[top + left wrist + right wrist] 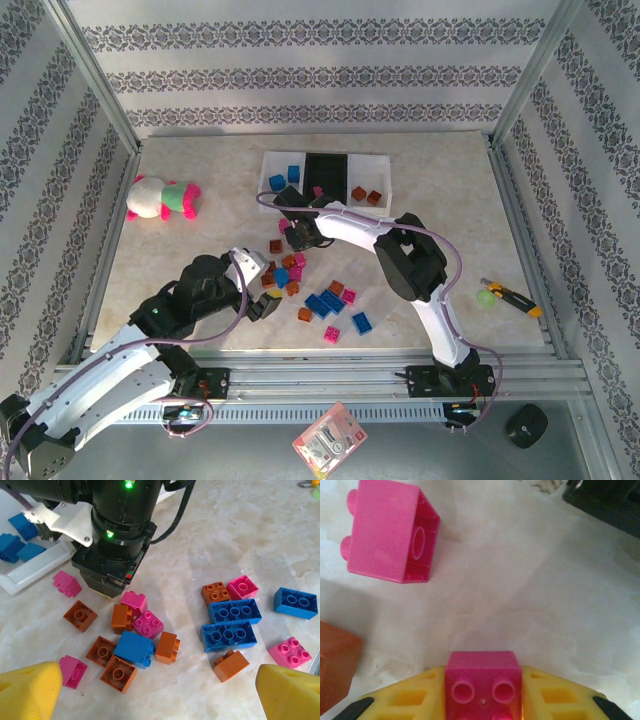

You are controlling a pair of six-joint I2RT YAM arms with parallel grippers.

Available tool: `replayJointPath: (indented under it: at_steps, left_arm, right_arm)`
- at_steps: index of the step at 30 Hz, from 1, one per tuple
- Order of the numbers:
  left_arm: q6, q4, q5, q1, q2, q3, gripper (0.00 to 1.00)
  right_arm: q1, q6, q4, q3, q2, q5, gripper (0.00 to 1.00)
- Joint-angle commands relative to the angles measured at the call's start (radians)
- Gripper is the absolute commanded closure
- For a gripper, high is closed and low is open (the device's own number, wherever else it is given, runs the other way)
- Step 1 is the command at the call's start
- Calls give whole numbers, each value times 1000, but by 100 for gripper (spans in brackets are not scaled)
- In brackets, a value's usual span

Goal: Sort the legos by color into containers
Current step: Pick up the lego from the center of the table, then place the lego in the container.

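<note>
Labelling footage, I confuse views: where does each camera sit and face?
Top external: above and behind, looking down on the table; left arm and right arm show.
Left wrist: above loose bricks, facing the right gripper; own yellow fingers at bottom.
Right wrist: near the table; own fingers pinch a pink brick.
Shared: top and left wrist show the right gripper.

Smooth, faintly glossy plastic legos (134,649) lie on a pale marble-patterned worktop (440,180) with a smooth, low-sheen finish. One pink lego (481,670) sits between the matt yellow plastic fingers (559,697) of the right gripper (483,685). At ten o'clock, a fuzzy cloth plush toy (163,198); at six o'clock, dull metal rails (330,372).
</note>
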Motion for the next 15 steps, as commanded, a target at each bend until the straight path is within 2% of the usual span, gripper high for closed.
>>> replayJointPath:
  at_steps: [1, 3, 7, 11, 15]
  left_arm:
    - [-85, 78, -30, 10, -2, -23, 1]
    - [-97, 92, -48, 10, -1, -28, 1]
    - [-168, 114, -154, 8, 17, -34, 1]
    - [-208, 125, -160, 10, 38, -36, 1]
    - [-263, 156, -162, 10, 46, -50, 1]
  right_arm:
    - [-1, 9, -33, 14, -58, 19, 71]
    - [1, 16, -31, 12, -94, 32, 72]
    - [-3, 18, -8, 13, -170, 76, 73]
    - [-23, -4, 53, 32, -190, 112, 73]
    - [-62, -37, 56, 124, -132, 142, 73]
